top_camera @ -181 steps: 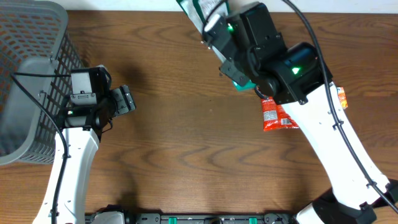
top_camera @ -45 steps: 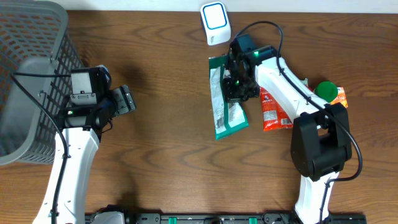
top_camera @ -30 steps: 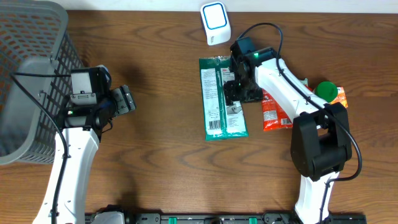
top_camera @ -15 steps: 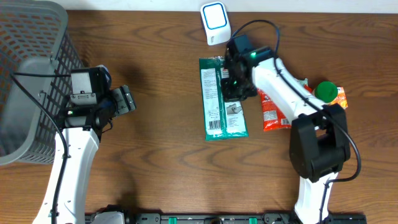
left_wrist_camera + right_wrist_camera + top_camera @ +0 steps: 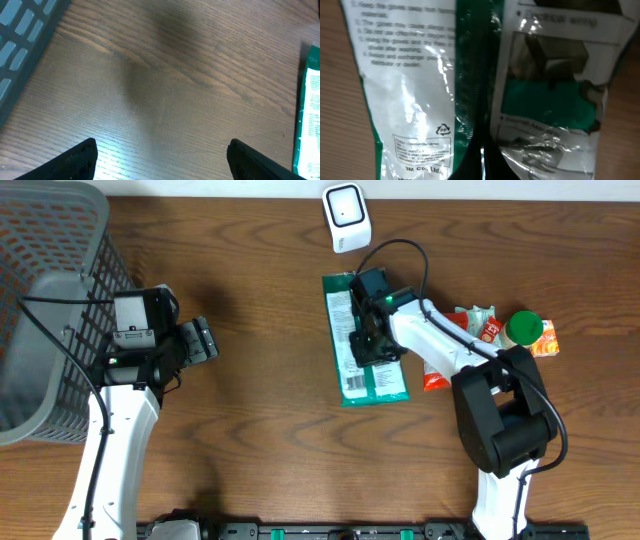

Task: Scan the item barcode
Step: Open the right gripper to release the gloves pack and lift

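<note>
This green film packet looks light, floppy and slick, so I'd pinch a sealed edge. My right gripper sits shut on top, maybe catching film; left gripper hangs wide, empty.

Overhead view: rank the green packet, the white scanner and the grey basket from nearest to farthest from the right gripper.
1. The green packet, mid-table, directly under the right gripper.
2. The white scanner, at the table's far edge, beyond the packet.
3. The grey basket, at the far-left corner.
</note>
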Robot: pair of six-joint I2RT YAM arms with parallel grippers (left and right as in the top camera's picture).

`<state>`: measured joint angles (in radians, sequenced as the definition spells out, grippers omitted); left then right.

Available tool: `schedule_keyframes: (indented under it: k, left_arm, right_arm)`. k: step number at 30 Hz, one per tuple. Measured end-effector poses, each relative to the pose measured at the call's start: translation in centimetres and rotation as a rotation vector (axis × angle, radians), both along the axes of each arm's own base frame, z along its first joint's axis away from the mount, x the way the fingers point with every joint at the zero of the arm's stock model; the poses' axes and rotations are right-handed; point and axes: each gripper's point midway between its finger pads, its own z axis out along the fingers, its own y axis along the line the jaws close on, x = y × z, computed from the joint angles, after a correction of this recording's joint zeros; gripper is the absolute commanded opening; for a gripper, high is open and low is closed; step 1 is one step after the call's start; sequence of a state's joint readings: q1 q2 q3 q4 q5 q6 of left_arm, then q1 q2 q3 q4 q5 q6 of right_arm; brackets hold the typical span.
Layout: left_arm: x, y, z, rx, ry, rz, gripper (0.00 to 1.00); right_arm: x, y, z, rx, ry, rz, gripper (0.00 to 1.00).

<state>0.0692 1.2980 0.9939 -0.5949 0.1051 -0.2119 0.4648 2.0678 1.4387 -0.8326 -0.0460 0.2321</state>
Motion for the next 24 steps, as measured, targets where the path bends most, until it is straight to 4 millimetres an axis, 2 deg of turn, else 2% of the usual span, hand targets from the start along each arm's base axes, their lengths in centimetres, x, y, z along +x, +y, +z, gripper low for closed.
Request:
schedule_keyframes:
  k: [5, 13, 20, 24]
  left_arm:
    - [0.0, 0.0, 0.0, 0.0, 0.0, 0.0, 0.84]
    - [0.0, 0.0, 0.0, 0.0, 0.0, 0.0, 0.83]
    - [0.0, 0.0, 0.0, 0.0, 0.0, 0.0, 0.83]
    - [0.0, 0.0, 0.0, 0.0, 0.0, 0.0, 0.84]
  right_arm:
    - [-0.5, -1.2, -0.1, -0.036, 0.027, -0.021, 0.01]
    - [-0.6, -1.4, 0.6, -0.028, 0.025, -0.04, 0.01]
    - [3.8, 0.6, 6.1, 0.094, -0.219, -0.043, 0.01]
    - [5.7, 1.5, 6.5, 0.132, -0.292, -0.043, 0.01]
